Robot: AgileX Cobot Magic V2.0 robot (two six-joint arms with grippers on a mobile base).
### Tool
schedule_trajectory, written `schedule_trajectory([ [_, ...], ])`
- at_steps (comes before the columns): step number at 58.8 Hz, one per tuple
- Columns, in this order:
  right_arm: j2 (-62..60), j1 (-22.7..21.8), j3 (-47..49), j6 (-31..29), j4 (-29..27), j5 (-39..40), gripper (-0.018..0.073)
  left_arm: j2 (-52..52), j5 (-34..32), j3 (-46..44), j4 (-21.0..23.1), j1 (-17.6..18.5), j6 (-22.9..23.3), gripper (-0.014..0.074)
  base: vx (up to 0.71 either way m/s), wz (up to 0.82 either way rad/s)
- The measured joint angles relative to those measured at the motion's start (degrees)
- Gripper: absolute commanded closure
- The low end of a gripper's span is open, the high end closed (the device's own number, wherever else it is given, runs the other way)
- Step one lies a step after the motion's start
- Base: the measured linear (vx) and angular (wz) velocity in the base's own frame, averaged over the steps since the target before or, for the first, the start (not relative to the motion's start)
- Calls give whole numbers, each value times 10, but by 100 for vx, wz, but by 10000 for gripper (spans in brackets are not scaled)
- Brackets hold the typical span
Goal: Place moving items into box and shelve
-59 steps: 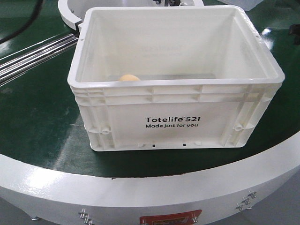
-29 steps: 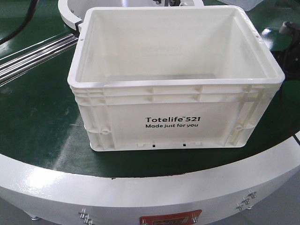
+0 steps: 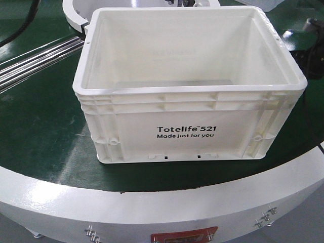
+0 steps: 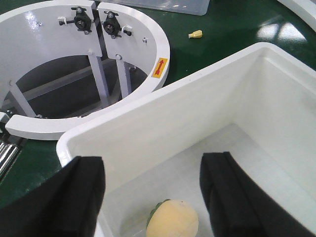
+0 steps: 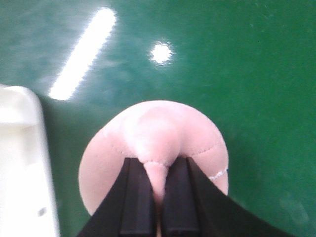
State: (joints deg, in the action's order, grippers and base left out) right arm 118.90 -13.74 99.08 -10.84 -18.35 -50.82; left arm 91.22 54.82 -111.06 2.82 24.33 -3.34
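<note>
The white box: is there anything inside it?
Yes. The left wrist view shows one pale yellow item with a green bit lying on the floor of the white box. From the front, the near wall hides that part of the floor.

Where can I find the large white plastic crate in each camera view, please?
Exterior front-facing: the large white rectangular plastic crate fills the centre, printed side facing the camera.
Left wrist: lower right, its open inside seen from above.
Right wrist: only a white strip at the left edge, probably its rim.
Shared landmark: the green table surface.
</note>
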Motion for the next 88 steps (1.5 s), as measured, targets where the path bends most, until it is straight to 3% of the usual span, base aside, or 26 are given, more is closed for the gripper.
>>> schedule_trajectory([
  [21, -197, 0, 128, 6, 12, -139, 564, 1, -16, 0, 0, 0, 15, 77, 0, 0],
  [30, -285, 13, 149, 4, -40, -173, 563, 1, -23, 0, 0, 0, 26, 77, 0, 0],
  [36, -305, 70, 150, -10, -70, -199, 547, 1, -36, 0, 0, 0, 26, 77, 0, 0],
  [42, -300, 162, 150, -24, -71, -198, 491, 1, -45, 0, 0, 0, 27, 77, 0, 0],
  [47, -285, 239, 150, -26, -38, -191, 391, 1, -45, 0, 0, 0, 27, 77, 0, 0],
  [52, -267, 284, 149, -14, 14, -191, 261, 1, -44, 0, 2, 0, 27, 77, 0, 0],
  [57, -247, 303, 149, 9, 47, -197, 111, 1, -35, 0, 2, 0, 28, 77, 0, 0],
  [62, -235, 305, 149, 44, 64, -199, 33, 1, -22, 0, 2, 0, 28, 77, 0, 0],
  [66, -231, 305, 149, 81, 95, -197, 27, 1, -16, 0, -7, 0, 40, 77, 0, 0],
  [78, -231, 305, 149, 177, 240, -186, 63, 12, 5, 0, -89, 0, 147, 77, 0, 0],
  [88, -226, 305, 149, 199, 300, -186, 82, 45, 38, 0, -101, 0, 162, 77, 0, 0],
])
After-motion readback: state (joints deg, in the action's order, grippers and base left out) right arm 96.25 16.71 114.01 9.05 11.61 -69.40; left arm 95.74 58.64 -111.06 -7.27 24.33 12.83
